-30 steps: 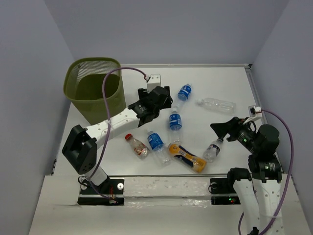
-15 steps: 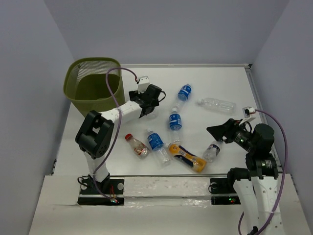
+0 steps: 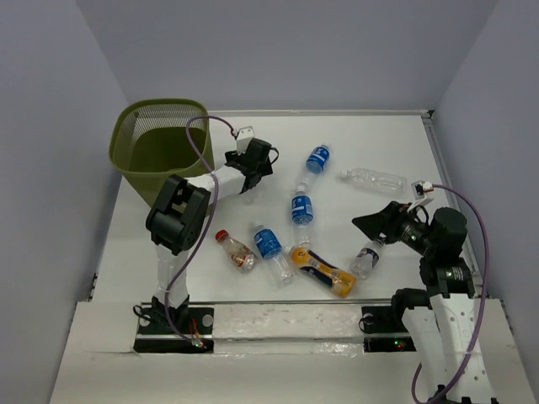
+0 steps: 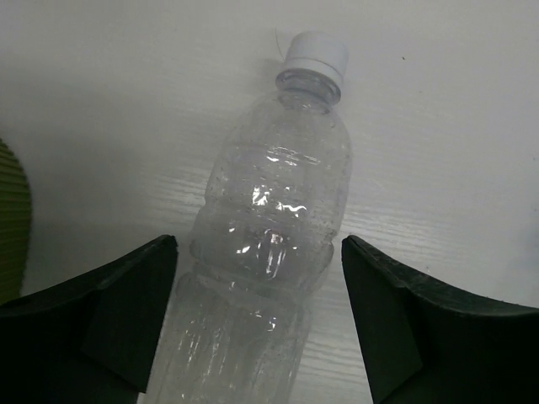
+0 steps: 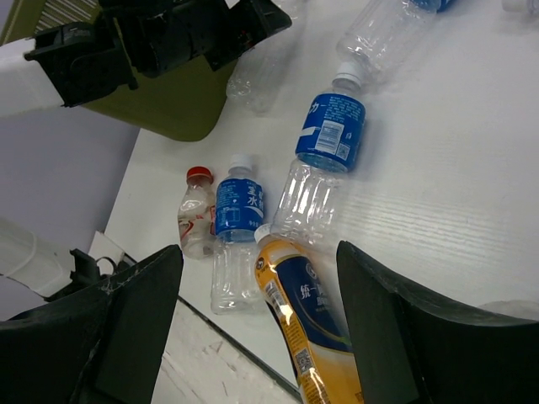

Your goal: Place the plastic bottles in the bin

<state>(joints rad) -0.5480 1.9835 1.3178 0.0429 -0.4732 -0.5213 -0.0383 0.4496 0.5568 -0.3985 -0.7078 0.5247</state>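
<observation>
Bin (image 3: pixel 160 156): far left, rear of table (image 3: pixel 379 139). Left gripper (image 3: pixel 253 175): beside the bin, jaws wide apart, either side of a lying clear bottle (image 4: pixel 269 227), not closed on it. Red-capped bottle (image 3: pixel 235 250), blue-labelled bottle (image 3: pixel 268 244), orange-yellow bottle (image 3: pixel 322 269): lying mid-table. Right gripper (image 3: pixel 370 222): jaws spread, empty.

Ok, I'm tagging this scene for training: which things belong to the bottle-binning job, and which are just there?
Job: orange bottle, red-capped bottle, blue-labelled bottles, clear bottles, bin.
Just there: purple cables, table.
</observation>
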